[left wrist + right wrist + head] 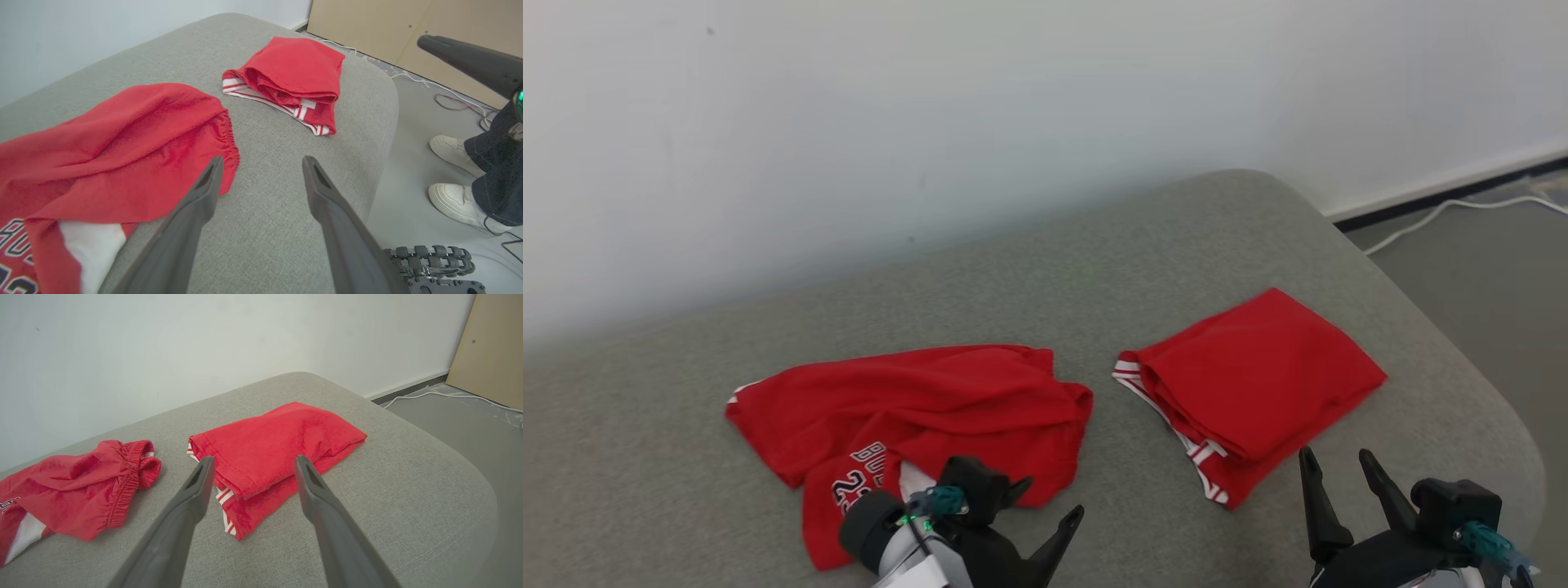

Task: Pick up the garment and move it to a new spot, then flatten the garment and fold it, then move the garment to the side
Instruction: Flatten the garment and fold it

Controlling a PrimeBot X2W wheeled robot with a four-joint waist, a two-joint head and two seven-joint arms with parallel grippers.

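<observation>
- The left gripper (1045,508) hangs with its two dark fingers spread apart and nothing between them, at the near right edge of a crumpled red garment (915,400). Whether either finger touches the cloth cannot be told.
- In the left wrist view one finger crosses the garment's gathered elastic hem, while the other stands over bare grey fabric.
- The right gripper (1337,461) is likewise spread wide and empty. Its tips point at the near edge of a folded red garment (1258,367), close to it but apart from it.
- The crumpled red garment lies loose and rumpled on the left part of a grey cushion (1176,245). White and dark lettering (866,461) shows on its near side, along with a patch of white lining.
- The folded red garment lies in a neat stack on the cushion's right part, well apart from the crumpled one. Its red-and-white striped trim (1201,453) shows along the left and near edges.
- A white wall (1013,122) rises behind the cushion.
- To the right, a white cable (1437,214) trails over the grey floor (1503,310).
- In the left wrist view a person's white shoes (451,149) and dark trouser legs stand on the floor beside the cushion, with a beige board (359,28) leaning beyond.
</observation>
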